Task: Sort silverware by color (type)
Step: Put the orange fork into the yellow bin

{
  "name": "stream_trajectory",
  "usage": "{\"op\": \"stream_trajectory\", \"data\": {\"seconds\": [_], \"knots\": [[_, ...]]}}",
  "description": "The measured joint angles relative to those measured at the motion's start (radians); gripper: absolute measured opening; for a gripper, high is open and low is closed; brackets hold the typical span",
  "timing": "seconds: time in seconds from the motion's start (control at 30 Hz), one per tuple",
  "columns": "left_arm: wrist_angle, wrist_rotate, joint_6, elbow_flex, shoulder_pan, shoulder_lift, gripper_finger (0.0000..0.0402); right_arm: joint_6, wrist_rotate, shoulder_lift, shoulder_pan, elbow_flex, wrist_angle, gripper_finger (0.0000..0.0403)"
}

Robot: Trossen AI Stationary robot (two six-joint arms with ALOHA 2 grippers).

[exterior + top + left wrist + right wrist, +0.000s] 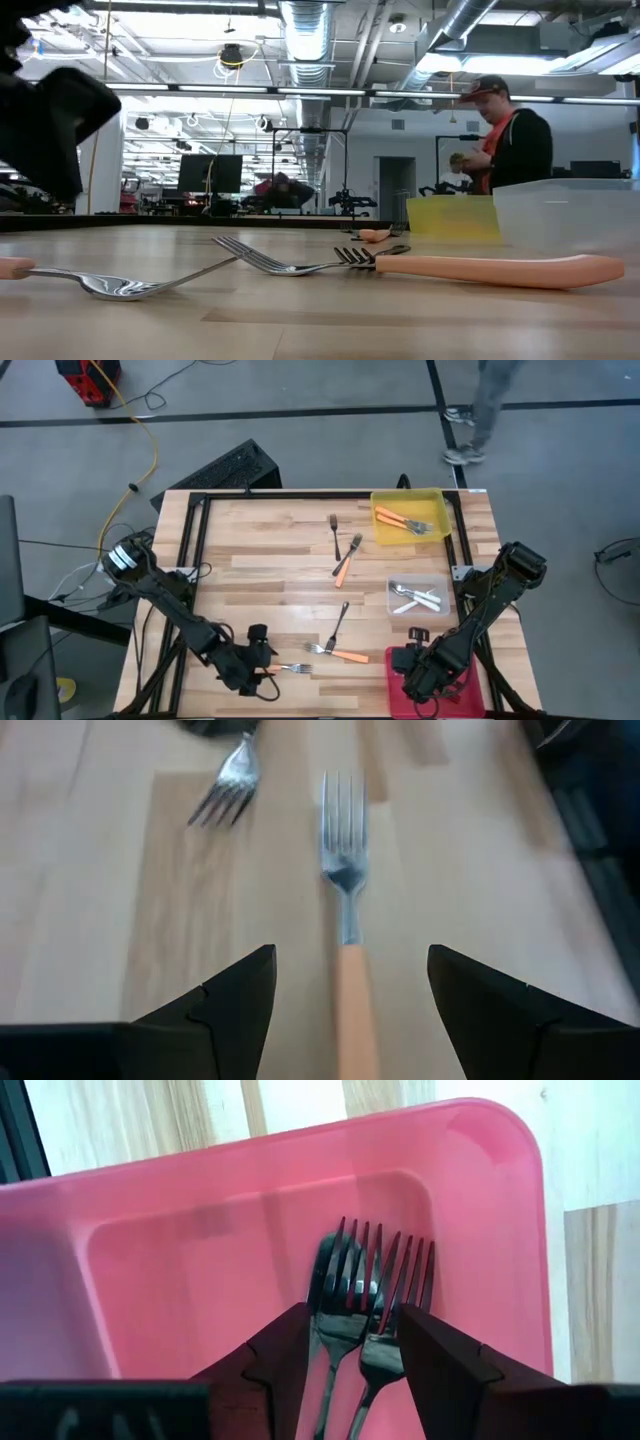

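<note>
At the near edge of the table [260,550], the left gripper [262,660] is low over an orange-handled fork [347,935]. Its two fingers [215,1010] stand wide apart, one on each side of the orange handle, and they do not touch it. Near to the right, the right gripper [350,1345] is inside the red bin [480,1190]. Its fingers are narrow, and two dark forks [365,1295] lie between them; I cannot tell if it really grips them. A little farther, a second orange-handled fork [338,653] lies beside a dark fork [339,622] in the middle of the table. Behind the red bin stands the clear bin [396,606] with pale forks [415,597]. Farther, three more pieces [345,548] lie on the wood. At the far right corner, the yellow bin [440,500] holds orange-handled forks [402,520]
</note>
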Motion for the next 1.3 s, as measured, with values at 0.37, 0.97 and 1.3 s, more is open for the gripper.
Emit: {"op": "stream_trajectory", "data": {"seconds": [0.37, 0.97, 1.3], "knots": [[-0.082, 0.000, -0.043, 0.077, 0.008, 0.124, 0.0245, 0.017, 0.002, 0.000, 0.000, 0.000, 0.019, 0.0178], [-0.071, 0.100, -0.151, 0.043, 0.023, 0.157, 0.0046, 0.031, 0.002, 0.000, 0.000, 0.000, 0.038, 0.0178], [-0.069, 0.095, -0.150, 0.038, 0.021, 0.116, 0.0026, 0.032, -0.038, 0.000, 0.001, 0.009, 0.060, 0.0178]]}}
